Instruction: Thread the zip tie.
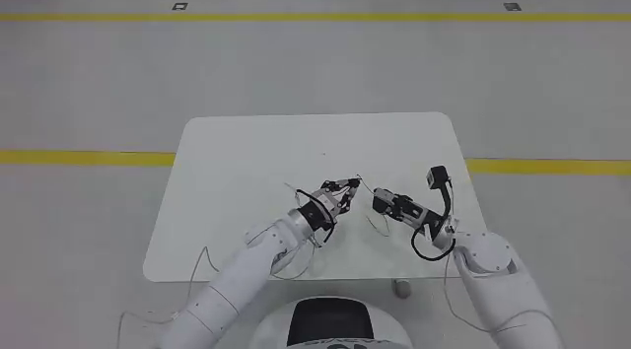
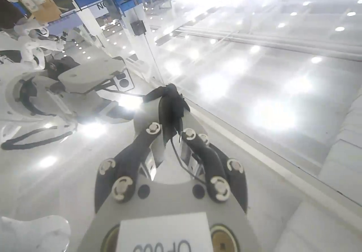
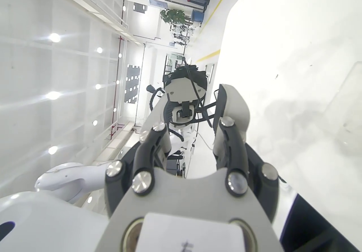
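Left gripper [image 2: 167, 94] is pinched tight on the black zip tie [image 2: 169, 114], which we see held above the white table [image 1: 246, 172], near its middle. Right gripper [image 3: 195, 111] faces it close by with its fingers partly open, gripping nothing. Farther out on the table lies a clear plastic piece [image 3: 342, 100]; we cannot tell what it holds.

Black zip tie [image 3: 193, 82], white table [image 1: 246, 181], yellow stripes [image 1: 89, 157] on pale grey floor [image 1: 315, 63].
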Controlling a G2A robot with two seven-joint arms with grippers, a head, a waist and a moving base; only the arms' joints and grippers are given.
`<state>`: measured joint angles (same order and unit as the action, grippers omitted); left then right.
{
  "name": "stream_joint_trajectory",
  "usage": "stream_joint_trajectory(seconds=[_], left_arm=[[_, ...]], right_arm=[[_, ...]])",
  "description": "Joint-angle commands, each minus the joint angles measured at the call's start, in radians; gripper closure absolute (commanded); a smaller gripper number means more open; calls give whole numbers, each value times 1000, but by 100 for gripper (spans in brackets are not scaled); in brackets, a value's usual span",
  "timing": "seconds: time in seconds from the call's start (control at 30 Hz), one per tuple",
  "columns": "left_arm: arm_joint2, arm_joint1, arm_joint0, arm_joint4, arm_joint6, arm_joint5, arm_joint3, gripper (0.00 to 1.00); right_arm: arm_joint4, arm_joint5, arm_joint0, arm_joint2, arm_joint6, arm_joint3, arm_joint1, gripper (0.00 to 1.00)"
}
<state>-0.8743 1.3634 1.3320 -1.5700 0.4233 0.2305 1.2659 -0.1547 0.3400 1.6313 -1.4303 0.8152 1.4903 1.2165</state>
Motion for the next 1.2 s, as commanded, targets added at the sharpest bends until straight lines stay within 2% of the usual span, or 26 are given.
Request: stream_joint_trajectory(seconds=[0.0,0.07,0.4,1.17], left_arm=[[-1,1,-1,0,0,2,-2,100],[-1,2,-2,0,0,3,-4,100],[-1,3,-3,0,1,4,-6,100],[-1,3,-3,0,1,4,-6,100]], right_arm=[[3,0,1,-1,0,1,1,73],[7,0,2,-2,0,1,1,80],[21,0,4,-4,-3,2,4,100],[60,0,2,-9,-8,-12,4,100]])
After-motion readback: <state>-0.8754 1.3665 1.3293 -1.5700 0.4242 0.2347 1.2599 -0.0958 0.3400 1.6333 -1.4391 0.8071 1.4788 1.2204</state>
